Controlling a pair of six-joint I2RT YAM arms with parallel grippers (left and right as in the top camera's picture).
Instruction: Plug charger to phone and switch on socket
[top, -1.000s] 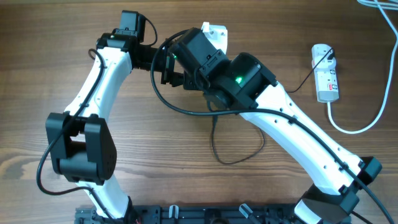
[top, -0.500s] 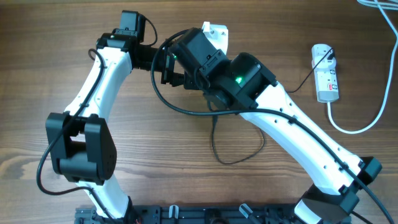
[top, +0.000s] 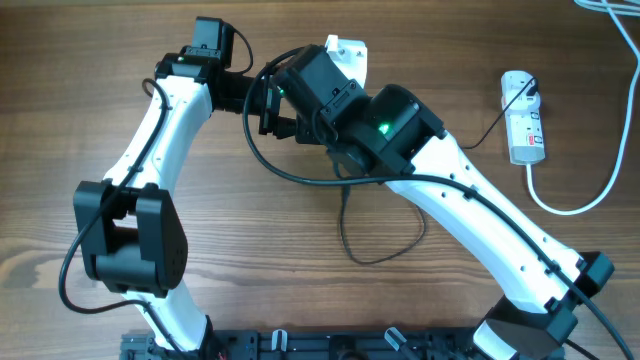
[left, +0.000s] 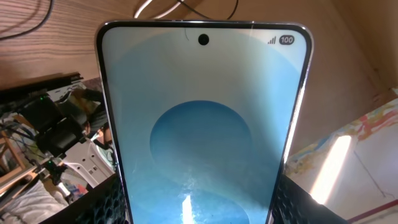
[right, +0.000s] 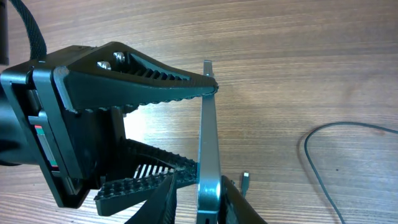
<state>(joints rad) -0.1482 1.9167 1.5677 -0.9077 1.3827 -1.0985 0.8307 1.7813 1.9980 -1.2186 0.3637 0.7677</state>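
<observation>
Flat rectangular smartphone (left: 202, 124): pale turquoise screen with a deeper blue disc at its middle, thin black border, silvery frame, black camera dot, small grey "100" badge; seen edge-on from the right wrist, steel blue.
Wooden table top (top: 80, 120): warm brown, with darker grain streaks running along it.
Oblong plastic power strip (top: 526, 130): white, with small red marks.
Thin curling cable (top: 375, 262): black.
Thick lead (top: 565, 211) from the strip: white.
Left gripper (right: 200, 127): black, its finger pads ridged in even rows.
Robot arms (top: 165, 130): white shells, black joints and black hoses; two green lights glow on the right arm.
</observation>
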